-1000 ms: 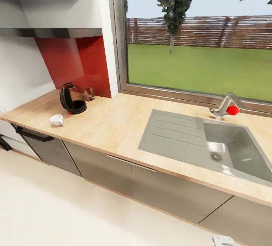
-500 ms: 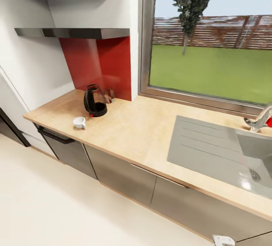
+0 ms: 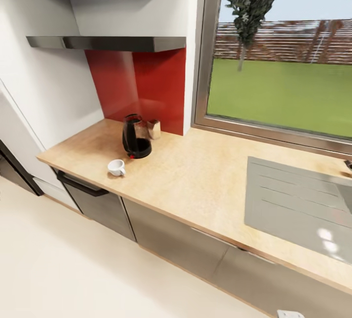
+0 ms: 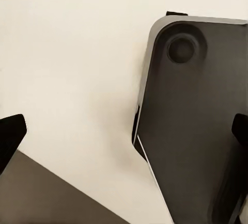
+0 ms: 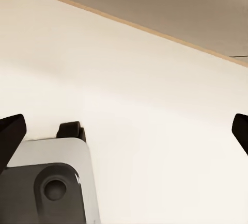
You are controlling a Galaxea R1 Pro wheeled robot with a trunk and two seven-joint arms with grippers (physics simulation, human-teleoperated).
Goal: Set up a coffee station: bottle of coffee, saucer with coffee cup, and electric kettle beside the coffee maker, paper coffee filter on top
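**2 task items on the counter, both claws wide and empty**

2 of the task's things sit on the countertop point(image 3: 205, 176) in the head view: the electric kettle point(image 3: 136, 137) stands upright near the red backsplash point(image 3: 142, 86), and the coffee cup point(image 3: 116, 167) rests just in front of it, closer to the counter's edge, apart from the kettle. A small tan object point(image 3: 154, 129), too small to identify, stands beside the kettle against the red wall. The steel sink point(image 3: 300, 208) lies well apart along the counter, below the window point(image 3: 288, 64).

Neither item is near a claw. The left gripper point(image 4: 124, 131) has its 2 dark fingertips spread to opposite edges of its wrist view, holding nothing; beyond it are pale floor point(image 4: 72, 53) and the robot's dark base point(image 4: 191, 121). The right gripper point(image 5: 124, 131) is likewise spread wide and empty, over pale floor, with a grey cabinet front point(image 5: 170, 2) ahead of it.
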